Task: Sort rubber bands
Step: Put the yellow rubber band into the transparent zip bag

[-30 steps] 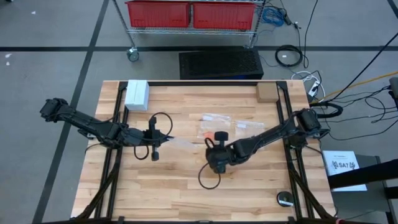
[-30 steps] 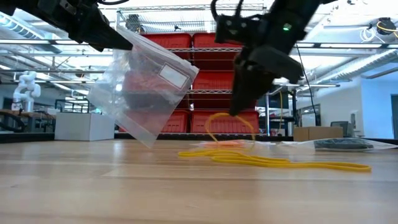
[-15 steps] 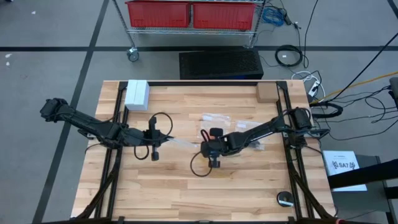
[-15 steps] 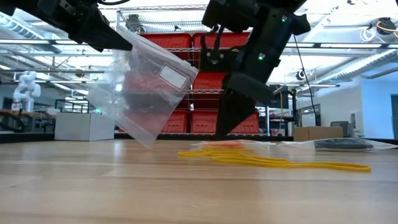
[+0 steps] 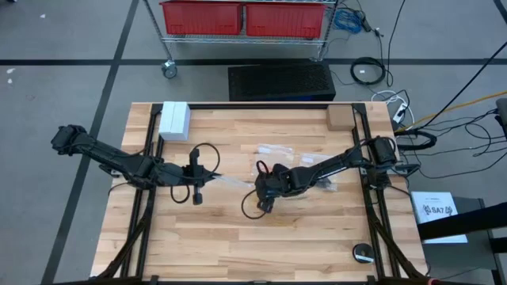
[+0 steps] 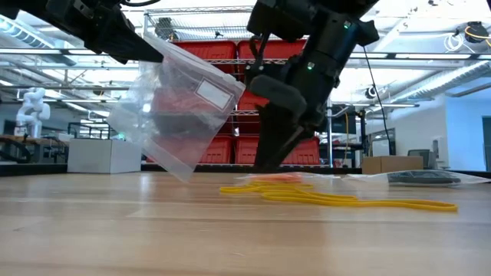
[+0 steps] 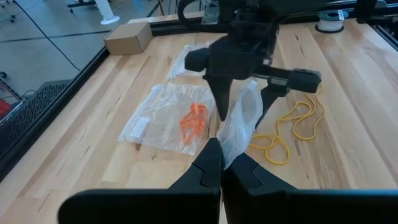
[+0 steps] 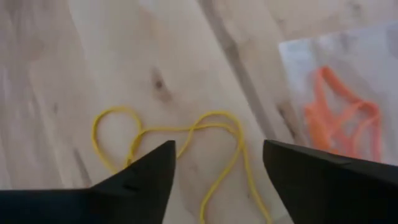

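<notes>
My left gripper (image 7: 221,167) is shut on a clear plastic bag (image 6: 180,107), which it holds up over the table's left middle. My right gripper (image 8: 217,177) stands open just above several yellow rubber bands (image 8: 180,134) that lie flat on the wood near the table's middle (image 6: 337,199). Its fingers point steeply down and touch nothing. Orange rubber bands (image 7: 196,118) lie inside a second clear bag (image 7: 158,115), flat on the table beside the yellow ones. My left gripper pinches the clear bag's top edge (image 7: 231,144) between its two fingers, coming nearly level from the table's left. The bag hangs slanting below and beyond the fingers, clear of the table.
A white box (image 5: 174,120) stands at the far left and a cardboard box (image 5: 339,117) at the far right. More clear bags (image 5: 273,150) lie past the right gripper. A small roll (image 5: 364,253) sits at the near right corner.
My right gripper has moved toward the table's left, sunk lower and rolled at the wrist. It has opened and let go of a yellow band, whose raised loop has dropped flat onto the table.
</notes>
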Tool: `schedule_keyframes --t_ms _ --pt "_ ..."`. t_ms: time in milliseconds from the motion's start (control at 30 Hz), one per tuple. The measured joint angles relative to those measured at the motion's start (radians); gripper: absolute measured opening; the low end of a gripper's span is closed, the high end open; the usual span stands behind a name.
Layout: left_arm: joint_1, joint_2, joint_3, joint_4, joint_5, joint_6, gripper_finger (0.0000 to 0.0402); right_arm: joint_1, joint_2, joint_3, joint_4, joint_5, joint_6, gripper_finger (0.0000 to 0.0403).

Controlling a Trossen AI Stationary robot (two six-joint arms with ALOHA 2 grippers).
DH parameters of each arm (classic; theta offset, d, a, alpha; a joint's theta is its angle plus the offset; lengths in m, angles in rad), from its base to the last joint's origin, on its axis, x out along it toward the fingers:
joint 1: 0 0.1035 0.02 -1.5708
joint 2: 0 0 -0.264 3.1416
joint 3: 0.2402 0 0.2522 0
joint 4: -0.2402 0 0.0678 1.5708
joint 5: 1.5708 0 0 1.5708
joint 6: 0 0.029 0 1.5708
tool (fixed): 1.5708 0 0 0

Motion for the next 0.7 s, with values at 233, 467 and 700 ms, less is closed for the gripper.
schedule_keyframes --t_ms 233,467,700 --pt "0.000 0.000 0.000 0.000 0.000 0.000 0.0000 0.000 0.049 0.001 0.069 0.022 0.064 0.0283" --pt "0.000 0.000 0.000 -0.001 0.000 0.000 0.0000 0.002 0.112 0.006 0.098 0.050 0.103 0.0290" --pt "0.000 0.000 0.000 -0.001 0.000 -0.001 0.0000 0.011 0.109 0.005 0.058 0.051 0.132 0.0229"
